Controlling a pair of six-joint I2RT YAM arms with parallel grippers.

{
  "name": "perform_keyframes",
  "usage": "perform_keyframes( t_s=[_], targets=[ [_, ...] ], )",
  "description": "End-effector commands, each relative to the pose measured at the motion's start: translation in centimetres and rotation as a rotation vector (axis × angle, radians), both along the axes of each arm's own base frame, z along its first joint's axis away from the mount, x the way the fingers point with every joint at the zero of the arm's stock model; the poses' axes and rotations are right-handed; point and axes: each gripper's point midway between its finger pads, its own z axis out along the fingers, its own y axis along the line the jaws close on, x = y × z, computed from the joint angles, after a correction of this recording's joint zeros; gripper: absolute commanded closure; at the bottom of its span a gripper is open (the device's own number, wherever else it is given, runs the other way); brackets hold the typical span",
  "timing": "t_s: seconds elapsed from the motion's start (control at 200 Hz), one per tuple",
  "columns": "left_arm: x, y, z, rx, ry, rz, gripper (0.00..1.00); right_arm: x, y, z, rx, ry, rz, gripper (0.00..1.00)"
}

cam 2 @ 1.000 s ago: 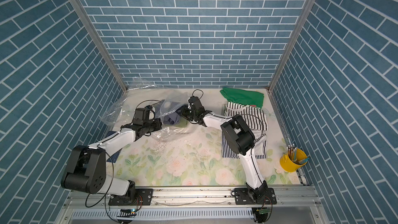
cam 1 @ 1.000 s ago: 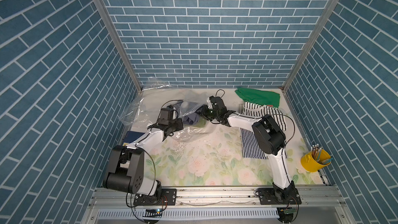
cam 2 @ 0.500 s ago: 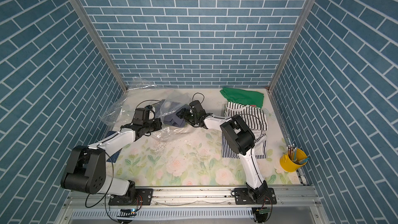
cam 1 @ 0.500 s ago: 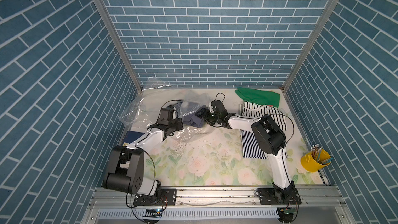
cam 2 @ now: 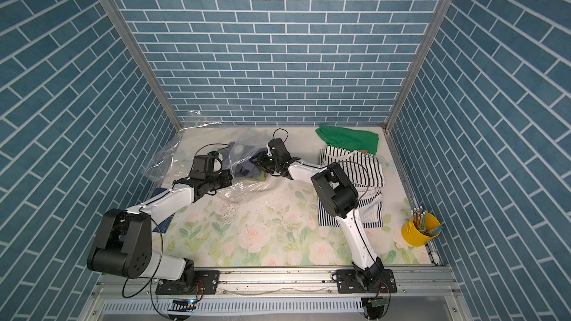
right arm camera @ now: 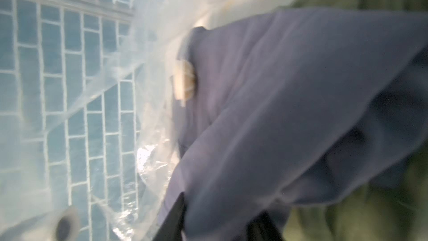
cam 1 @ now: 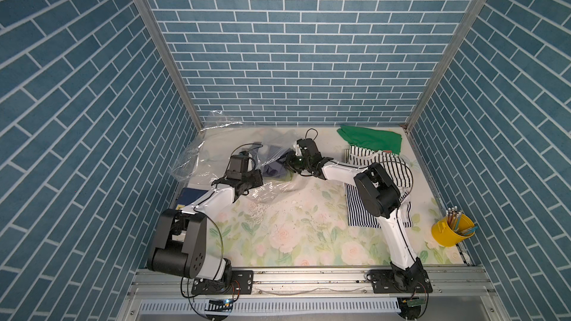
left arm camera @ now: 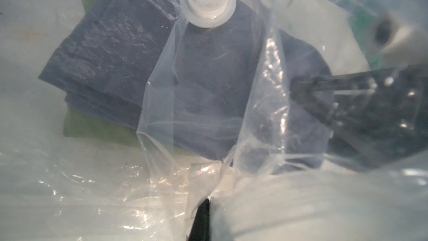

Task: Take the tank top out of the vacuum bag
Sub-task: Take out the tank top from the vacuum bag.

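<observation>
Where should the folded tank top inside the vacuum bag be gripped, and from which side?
Grip the loose top layer at the edge of the tank top nearest the bag's open mouth, coming in from the robot's right side. The vacuum bag covers it elsewhere, and its valve sits over the middle of the tank top's back edge.

Left arm point(cam 1: 213, 200) and right arm point(cam 1: 398, 239) show white links, black joints, cables.

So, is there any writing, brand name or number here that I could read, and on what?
None can be read.
The white valve on the vacuum bag carries only dark specks, no letters.
The tank top, striped shirt, green garment and yellow bucket show no print or label.
A small circuit board below the front rail is too small to tell.
</observation>
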Motion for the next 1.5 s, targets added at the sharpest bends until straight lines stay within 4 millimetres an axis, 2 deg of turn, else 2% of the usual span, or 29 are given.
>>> perform_keyframes(
  t_s=[0.0,0.06,0.12,0.245,0.325,0.37,0.46,0.52,0.6,0.77,0.84,0.9,0.97,1.07,1.13,1.18,1.27,1.315,1.36,1.395,1.435,1.495],
  targets=[
    [-0.6,0.2,-0.3,0.008,0.009,-0.007,1.0,-0.2,0.3,-0.4,-0.023,-0.011,0.024,1.0],
    [-0.6,0.2,-0.2,0.011,0.007,-0.007,1.0,-0.3,0.0,-0.5,-0.037,-0.014,0.008,1.0],
    [-0.7,0.3,-0.2,0.018,0.006,-0.006,1.0,-0.2,-0.1,0.3,-0.035,-0.038,0.006,1.0],
    [-0.8,0.3,-0.5,0.018,0.01,-0.006,1.0,-0.6,0.6,2.7,0.018,-0.089,0.043,1.0],
    [-0.8,0.2,-0.6,0.01,0.012,-0.006,1.0,-1.3,1.3,3.1,0.055,-0.09,0.083,0.99],
    [-0.8,0.2,-0.6,0.007,0.013,-0.006,1.0,-1.6,1.6,2.4,0.056,-0.075,0.099,0.91],
    [-0.5,0.1,-0.4,0.005,0.009,-0.007,1.0,-1.8,1.1,0.3,0.027,-0.033,0.085,0.55],
    [-0.4,0.1,-0.2,0.008,0.005,-0.007,1.0,-1.6,0.5,-1.0,0.008,-0.013,0.06,0.39],
    [-0.4,0.2,-0.1,0.013,0.002,-0.008,1.0,-1.4,-0.1,-2.6,-0.018,0.015,0.032,0.28],
    [-0.6,0.2,-0.3,0.016,0.011,-0.01,1.0,-1.2,-0.9,-4.9,-0.05,0.056,0.01,0.15],
    [-0.6,0.2,-0.4,0.013,0.01,-0.009,1.0,-1.2,-0.8,-5.5,-0.048,0.067,0.015,0.15],
    [-0.5,0.1,-0.3,0.01,0.007,-0.008,1.0,-1.1,-0.2,-5.0,-0.02,0.053,0.032,0.15],
    [-0.5,0.1,-0.3,0.01,0.008,-0.007,1.0,-0.9,1.3,-3.2,0.059,0.013,0.08,0.25],
    [-0.5,0.1,-0.2,0.01,0.004,-0.009,1.0,-0.8,3.2,0.5,0.155,-0.075,0.133,0.41],
    [-0.5,0.2,-0.2,0.012,0.005,-0.008,1.0,-0.8,3.6,1.9,0.181,-0.117,0.154,0.45],
    [-0.5,0.2,-0.2,0.013,0.004,-0.01,1.0,-0.8,3.7,1.9,0.177,-0.118,0.154,0.42],
    [-0.5,0.1,-0.2,0.009,0.004,-0.011,1.0,-0.6,3.3,-0.3,0.122,-0.075,0.132,0.27],
    [-0.5,0.0,-0.1,0.007,0.002,-0.015,1.0,-0.5,3.3,-1.0,0.117,-0.065,0.128,0.25],
    [-0.5,0.0,-0.1,0.006,0.002,-0.016,1.0,-0.6,3.7,-1.3,0.129,-0.059,0.132,0.26],
    [-0.4,0.0,0.1,0.004,-0.001,-0.017,1.0,-0.6,4.1,-1.1,0.155,-0.061,0.139,0.31],
    [-0.4,-0.1,0.1,0.004,-0.001,-0.018,1.0,-0.8,4.8,-0.1,0.211,-0.076,0.159,0.39],
    [-0.5,0.0,0.2,0.007,-0.001,-0.021,1.0,-1.1,5.6,1.0,0.275,-0.081,0.176,0.39]
  ],
)
